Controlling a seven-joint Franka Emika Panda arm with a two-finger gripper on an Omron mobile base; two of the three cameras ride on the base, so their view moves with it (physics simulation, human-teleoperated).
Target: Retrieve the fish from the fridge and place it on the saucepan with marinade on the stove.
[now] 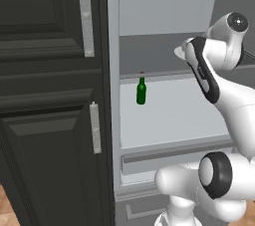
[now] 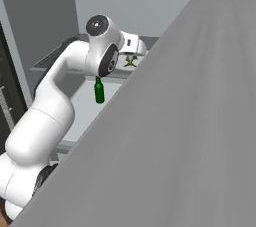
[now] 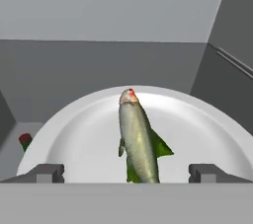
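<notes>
Open hand over fish on plate inside fridge

Fish [image 3: 138, 141]: slim, olive-grey body, paler back, green fins sticking out at both sides and near the tail, small red-orange spot at the head end. Lies flat on a white round plate [image 3: 207, 129], lengthwise along the hand view, head pointing away from the camera. Plate sits on an upper shelf [image 1: 159, 74] of the fridge [image 1: 113, 95], toward the right side of the compartment. In the right base view a bit of the fish shows as a small greenish speck on that shelf, just past the wrist.

Hand [image 3: 126, 172]: fingers spread wide apart, one tip [image 3: 47, 173] on each side of the fish's tail end, nothing gripped. Whether the tips touch the plate cannot tell.

Around: green glass bottle [image 1: 141, 91] upright on the shelf below, left of the arm, well apart from the plate; its red cap peeks out at the left edge of the hand view. Fridge door [image 2: 190, 136] stands open and covers most of the right base view, hiding the right part of the interior. Dark panelled cabinet [image 1: 50, 95] with pale handles left of the fridge. The white arm reaches into the upper compartment and hides the plate in the left base view
</notes>
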